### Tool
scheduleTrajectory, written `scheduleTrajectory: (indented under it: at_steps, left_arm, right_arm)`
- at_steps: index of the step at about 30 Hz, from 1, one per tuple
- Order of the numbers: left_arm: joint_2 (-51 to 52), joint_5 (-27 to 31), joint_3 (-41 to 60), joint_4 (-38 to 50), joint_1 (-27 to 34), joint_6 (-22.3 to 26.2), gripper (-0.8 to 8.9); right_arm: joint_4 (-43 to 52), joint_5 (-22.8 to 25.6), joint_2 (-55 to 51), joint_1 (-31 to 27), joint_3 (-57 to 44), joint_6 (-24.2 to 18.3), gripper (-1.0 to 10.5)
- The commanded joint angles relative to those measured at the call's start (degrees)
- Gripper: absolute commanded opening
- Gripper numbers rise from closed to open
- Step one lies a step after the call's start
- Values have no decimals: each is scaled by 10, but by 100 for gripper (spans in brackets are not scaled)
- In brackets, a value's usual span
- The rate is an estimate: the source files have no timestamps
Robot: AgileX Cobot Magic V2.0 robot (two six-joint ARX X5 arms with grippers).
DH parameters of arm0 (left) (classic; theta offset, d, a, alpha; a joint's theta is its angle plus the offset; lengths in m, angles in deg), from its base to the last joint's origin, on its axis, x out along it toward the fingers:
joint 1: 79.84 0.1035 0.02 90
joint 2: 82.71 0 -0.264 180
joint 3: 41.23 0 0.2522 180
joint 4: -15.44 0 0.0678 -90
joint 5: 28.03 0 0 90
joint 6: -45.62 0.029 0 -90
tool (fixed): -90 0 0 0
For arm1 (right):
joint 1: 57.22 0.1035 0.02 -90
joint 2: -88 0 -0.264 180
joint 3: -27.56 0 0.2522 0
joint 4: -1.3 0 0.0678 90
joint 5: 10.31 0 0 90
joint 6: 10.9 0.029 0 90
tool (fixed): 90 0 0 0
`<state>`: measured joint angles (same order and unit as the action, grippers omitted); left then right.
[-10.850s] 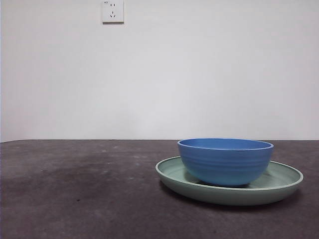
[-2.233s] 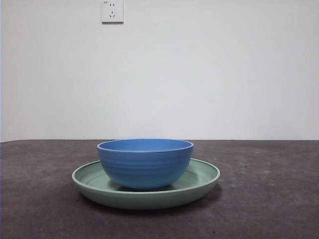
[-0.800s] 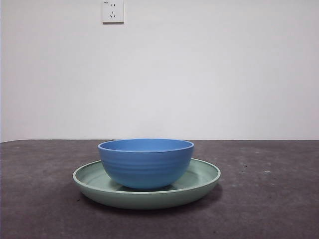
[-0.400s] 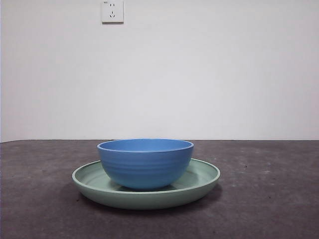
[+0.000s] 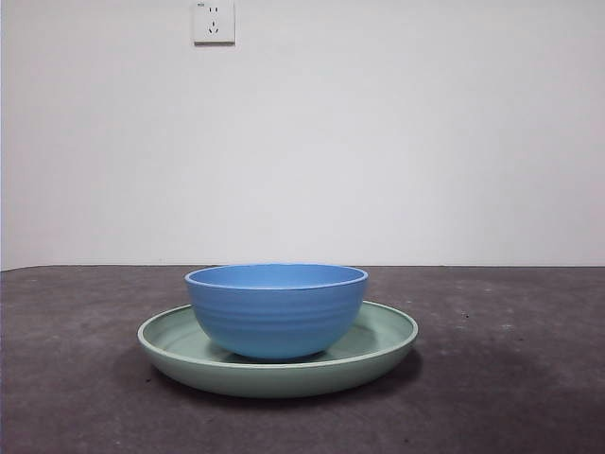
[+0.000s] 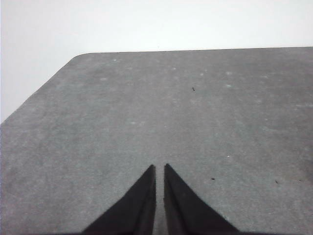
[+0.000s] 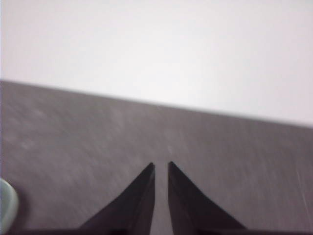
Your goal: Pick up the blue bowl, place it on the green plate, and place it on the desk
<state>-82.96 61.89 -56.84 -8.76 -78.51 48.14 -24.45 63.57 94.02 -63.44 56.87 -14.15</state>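
The blue bowl [image 5: 276, 309] sits upright inside the green plate [image 5: 378, 342], left of centre on the desk [image 5: 510, 378] in the front view. No gripper shows in that view. My left gripper [image 6: 159, 169] is shut and empty over bare desk [image 6: 146, 112]; neither bowl nor plate shows in its view. My right gripper [image 7: 160, 166] is shut and empty above the desk [image 7: 73, 132]. A pale green sliver of the plate [image 7: 7, 205] shows at the edge of the blurred right wrist view.
A white wall with a power socket [image 5: 214, 21] stands behind the desk. The desk's far edge and rounded corner [image 6: 80, 55] show in the left wrist view.
Since 10.9 s ago the bowl and plate together have shifted from the right side to left of centre. Over the last second nothing in the front view has moved.
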Motion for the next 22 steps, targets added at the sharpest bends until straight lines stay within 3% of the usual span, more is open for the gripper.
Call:
scheduleTrajectory:
  at_steps: [1,4,8,22]
  left_arm:
    - [1,1,12,-3,-1,9,27]
    - [1,1,12,-3,-1,9,27]
    - [1,1,12,-3,-1,9,27]
    - [1,1,12,-3,-1,9,27]
  right_arm:
    - [19,28,-26,-4,-56,-6,41]
    - [26,77,-49,-2,-96,-1,41]
    - [26,106,-58,-2,-117,2,41]
    - [17,151,-58,-2,-149,9,41]
